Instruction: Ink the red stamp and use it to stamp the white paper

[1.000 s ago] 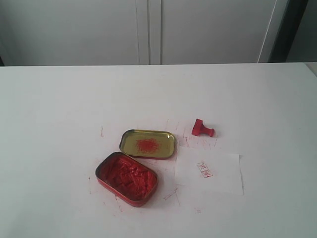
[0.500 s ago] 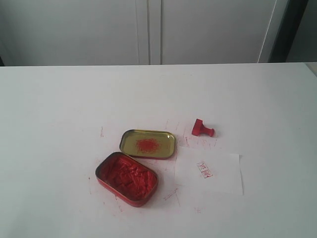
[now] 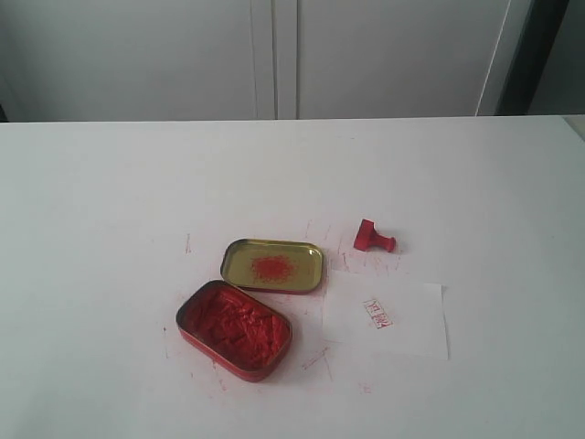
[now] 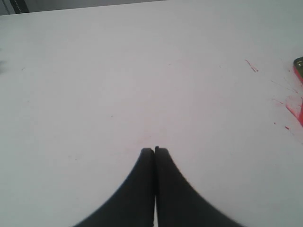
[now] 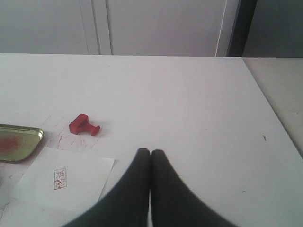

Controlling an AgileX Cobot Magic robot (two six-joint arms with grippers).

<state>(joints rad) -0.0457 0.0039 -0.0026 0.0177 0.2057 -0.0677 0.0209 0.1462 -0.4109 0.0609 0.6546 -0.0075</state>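
Note:
The red stamp [image 3: 374,238] lies on its side on the table, behind the white paper [image 3: 388,318], which bears a red imprint [image 3: 378,313]. In the right wrist view the red stamp [image 5: 84,125] and the white paper [image 5: 66,183] sit ahead of my right gripper [image 5: 150,152], which is shut and holds nothing. My left gripper [image 4: 155,150] is shut over bare table, far from the stamp. Neither gripper shows in the exterior view.
An open tin of red ink [image 3: 235,328] stands left of the paper, with its gold lid [image 3: 273,265] just behind it, smudged red. Red ink marks [image 4: 293,106] streak the table around them. The table's right edge [image 5: 272,109] runs well to the right of my right gripper.

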